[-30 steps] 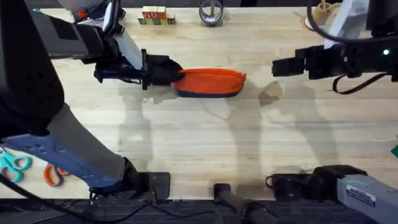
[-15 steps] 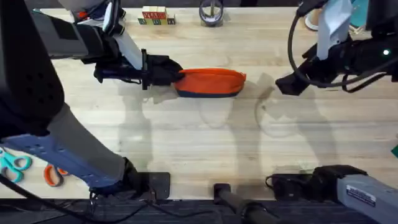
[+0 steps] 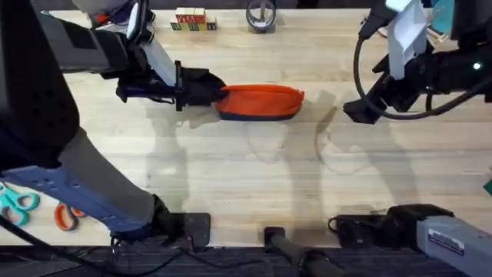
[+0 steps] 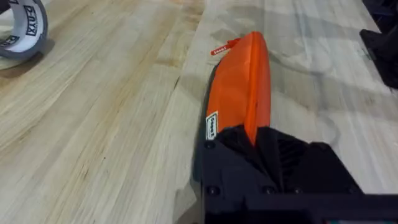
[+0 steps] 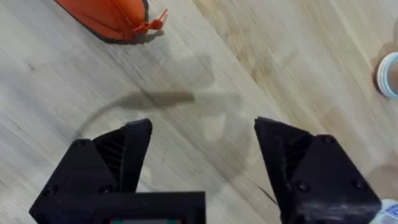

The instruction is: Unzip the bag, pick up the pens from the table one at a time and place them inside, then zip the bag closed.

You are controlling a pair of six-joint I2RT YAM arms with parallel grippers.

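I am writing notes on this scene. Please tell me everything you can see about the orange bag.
The bag is a small oblong orange fabric pouch with a dark strip along its bottom. It lies lengthwise on the table. A small label sits on its side, and an orange zipper pull hangs at the free end. The left gripper is shut on the other end; the right gripper hangs open, apart from it.
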